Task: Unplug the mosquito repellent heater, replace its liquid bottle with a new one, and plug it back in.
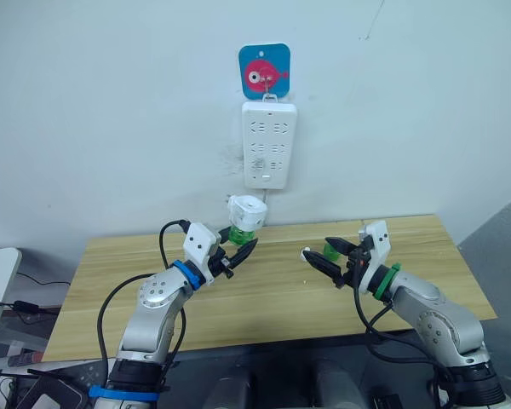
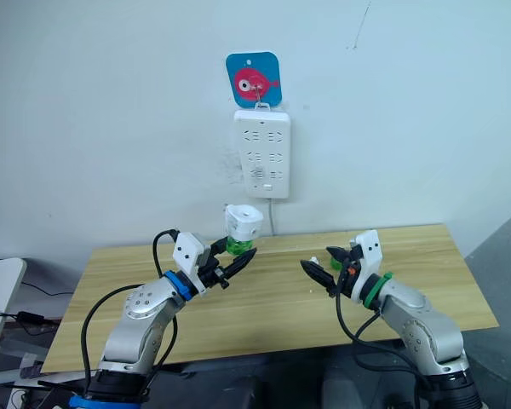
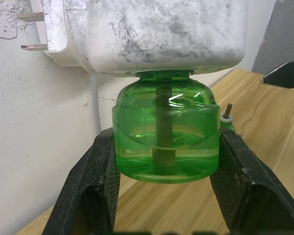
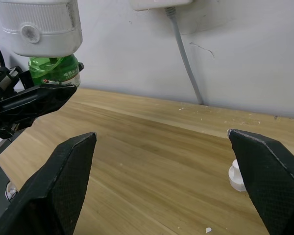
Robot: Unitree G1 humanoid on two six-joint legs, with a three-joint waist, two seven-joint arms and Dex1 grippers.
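While the long wooden counter lies below the white multi-socket power strip, the left gripper pinches the green bottle under the small white rounded heater, held unplugged above the counter; the right gripper hovers, fingers spread.
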